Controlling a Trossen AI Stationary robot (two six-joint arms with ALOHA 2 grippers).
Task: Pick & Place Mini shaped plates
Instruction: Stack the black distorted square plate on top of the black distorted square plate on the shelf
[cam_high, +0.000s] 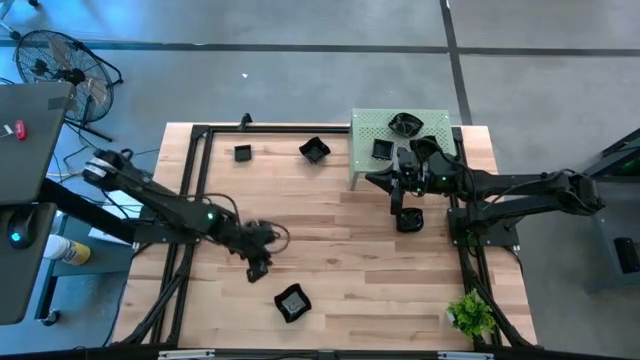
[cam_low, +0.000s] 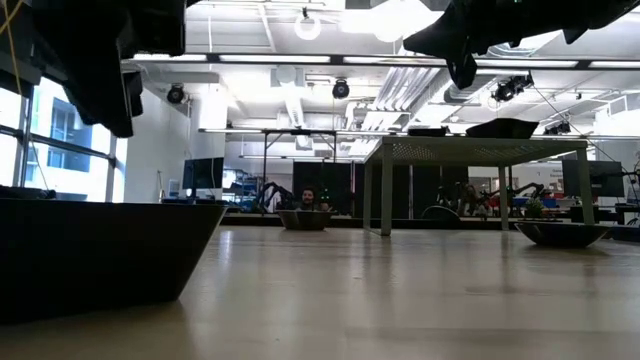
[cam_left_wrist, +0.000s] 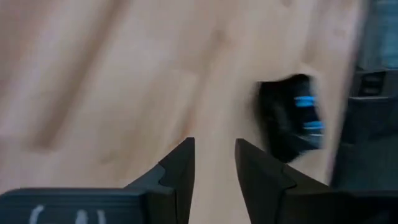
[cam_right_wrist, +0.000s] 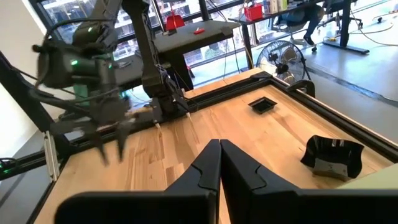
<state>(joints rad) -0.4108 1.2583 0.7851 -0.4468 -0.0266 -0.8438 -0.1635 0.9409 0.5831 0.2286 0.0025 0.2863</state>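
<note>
Several mini shaped plates, small and glossy black, are spread about. One (cam_high: 292, 303) lies near the front edge, and shows blurred (cam_left_wrist: 289, 118) in the left wrist view. Two (cam_high: 242, 153) (cam_high: 314, 150) lie at the far side, and one (cam_high: 409, 218) lies under the right arm. Two more (cam_high: 404, 124) (cam_high: 382, 149) sit on top of the pale green stand (cam_high: 368, 128). My left gripper (cam_high: 258, 268) hangs open over bare wood, up and to the left of the front plate, with nothing between its fingers (cam_left_wrist: 180, 163). My right gripper (cam_right_wrist: 219, 152) is shut and empty, level, beside the stand's near edge.
A black frame (cam_high: 190, 200) borders the wooden table on the left, far and right sides. A small green plant (cam_high: 470, 315) stands at the front right corner. Open wood lies in the middle of the table. A fan (cam_high: 60, 70) stands on the floor beyond the far left corner.
</note>
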